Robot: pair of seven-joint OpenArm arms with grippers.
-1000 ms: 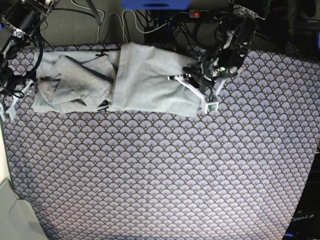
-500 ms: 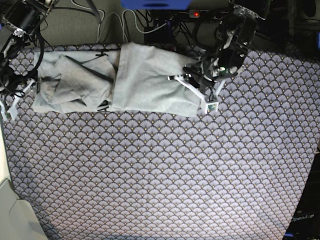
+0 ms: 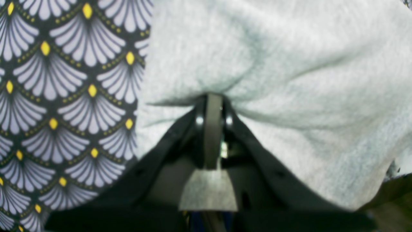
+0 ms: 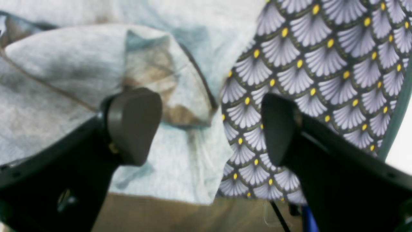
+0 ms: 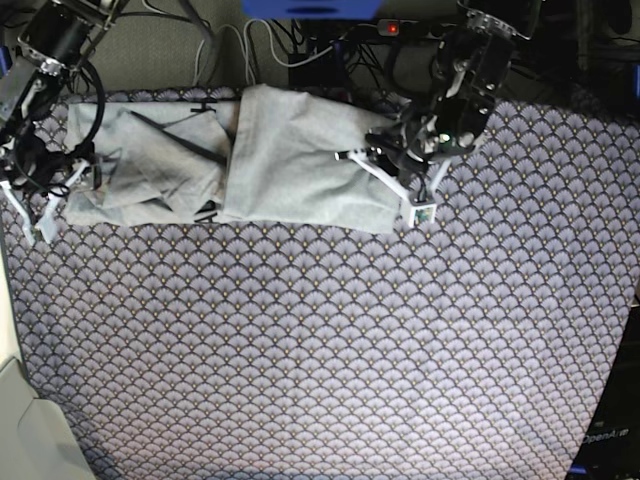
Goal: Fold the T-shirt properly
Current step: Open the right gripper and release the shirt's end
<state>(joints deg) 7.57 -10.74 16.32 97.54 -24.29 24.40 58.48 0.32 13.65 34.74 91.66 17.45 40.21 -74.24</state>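
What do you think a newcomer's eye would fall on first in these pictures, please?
Probably the rumpled grey T-shirt, lying across the far edge of the scallop-patterned tablecloth. At its one end the left gripper is shut on a pinch of the fabric. At the other end the right gripper stands open over the shirt's edge.

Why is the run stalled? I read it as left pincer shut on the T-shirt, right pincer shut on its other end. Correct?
Partly. The left pincer is shut on the T-shirt, but the right pincer is open: the right wrist view shows its jaws spread apart over the shirt's edge and the tablecloth, holding nothing.
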